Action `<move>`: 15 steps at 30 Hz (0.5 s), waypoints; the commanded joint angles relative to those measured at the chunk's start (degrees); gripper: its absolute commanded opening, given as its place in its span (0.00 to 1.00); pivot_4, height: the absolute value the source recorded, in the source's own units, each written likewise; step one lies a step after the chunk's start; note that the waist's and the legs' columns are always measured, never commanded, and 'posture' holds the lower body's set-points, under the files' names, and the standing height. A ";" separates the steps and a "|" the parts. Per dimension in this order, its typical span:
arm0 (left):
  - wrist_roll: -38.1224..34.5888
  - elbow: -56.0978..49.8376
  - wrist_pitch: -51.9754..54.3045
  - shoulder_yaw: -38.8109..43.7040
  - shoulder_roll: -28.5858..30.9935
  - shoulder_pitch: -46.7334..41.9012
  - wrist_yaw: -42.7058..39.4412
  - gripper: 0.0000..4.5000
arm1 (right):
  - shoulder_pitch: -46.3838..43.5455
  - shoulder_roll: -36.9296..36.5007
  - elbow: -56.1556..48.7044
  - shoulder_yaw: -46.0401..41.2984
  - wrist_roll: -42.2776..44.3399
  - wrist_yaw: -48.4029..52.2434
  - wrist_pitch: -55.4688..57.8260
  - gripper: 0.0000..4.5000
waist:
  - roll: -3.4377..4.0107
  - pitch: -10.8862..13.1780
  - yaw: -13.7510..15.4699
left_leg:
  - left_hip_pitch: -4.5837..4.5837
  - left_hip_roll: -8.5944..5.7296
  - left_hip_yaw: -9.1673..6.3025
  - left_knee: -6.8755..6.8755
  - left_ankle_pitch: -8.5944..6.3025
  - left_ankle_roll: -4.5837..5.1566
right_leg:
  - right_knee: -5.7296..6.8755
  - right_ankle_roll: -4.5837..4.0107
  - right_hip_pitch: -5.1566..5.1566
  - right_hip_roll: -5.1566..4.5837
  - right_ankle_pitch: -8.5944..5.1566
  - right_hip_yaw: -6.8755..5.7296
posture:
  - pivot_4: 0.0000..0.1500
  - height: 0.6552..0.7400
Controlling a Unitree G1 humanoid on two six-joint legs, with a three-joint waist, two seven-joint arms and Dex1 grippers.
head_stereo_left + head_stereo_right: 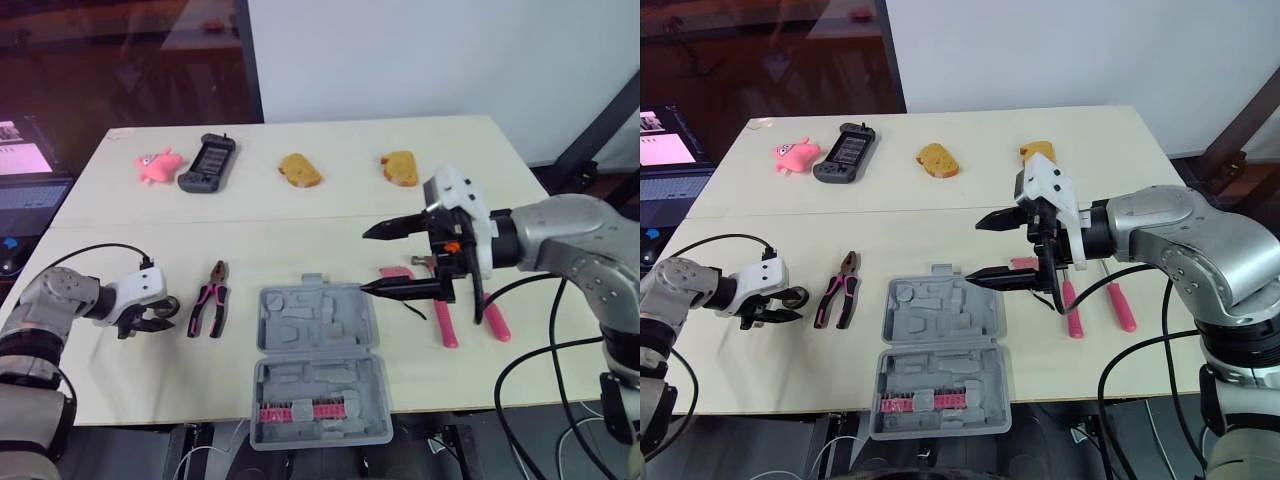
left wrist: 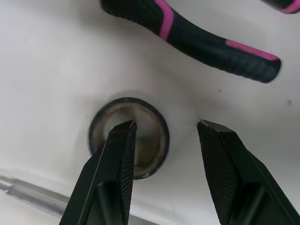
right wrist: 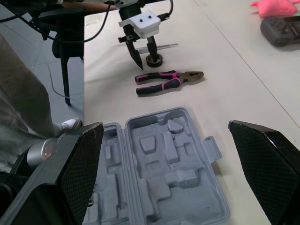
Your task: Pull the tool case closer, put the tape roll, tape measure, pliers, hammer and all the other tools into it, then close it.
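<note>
The grey tool case point(image 1: 315, 360) lies open at the table's front edge, with a row of red bits in its near half. My right gripper point(image 1: 365, 262) hovers open just right of the case's far half. Behind it lie a pink-handled hammer point(image 1: 440, 310) and another pink-handled tool point(image 1: 492, 315). The black and pink pliers point(image 1: 210, 310) lie left of the case. My left gripper point(image 2: 166, 125) is open over the small black tape roll point(image 2: 129, 140), one finger above its hole and the other outside its wall.
A pink toy point(image 1: 158, 163), a black handheld device point(image 1: 208, 163) and two bread pieces point(image 1: 299, 170) point(image 1: 398, 167) line the table's far side. A thin metal shaft point(image 3: 164, 46) lies by the tape roll. A laptop point(image 1: 25, 170) sits off the left edge.
</note>
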 commanded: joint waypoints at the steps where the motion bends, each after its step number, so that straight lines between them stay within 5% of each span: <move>1: 1.16 2.09 -0.72 -0.34 -0.51 -0.78 0.41 0.29 | -1.09 -1.26 -2.23 -1.95 1.34 -0.35 0.33 1.00 | 0.00 0.00 0.05 | 0.01 0.00 -0.01 0.00 0.00 0.00 | 0.02 0.00 0.01 0.00 0.00 0.00 | 1.00 1.00; 4: 0.72 2.59 -0.13 0.43 0.12 -1.77 -0.45 0.01 | -0.38 -1.82 -3.04 -2.32 2.15 -0.56 0.89 1.00 | 0.00 0.00 0.00 | 0.01 0.00 -0.02 0.01 0.00 0.00 | 0.03 0.00 0.01 0.00 0.00 -0.01 | 1.00 1.00; 15: -4.03 -7.02 9.06 3.39 4.66 -11.51 -12.39 0.01 | 6.59 -5.71 -8.03 -4.21 4.14 -1.19 1.23 1.00 | -0.18 0.05 0.14 | -0.07 0.00 -0.08 0.04 0.00 0.00 | -0.04 0.01 0.04 0.01 -0.01 -0.08 | 1.00 1.00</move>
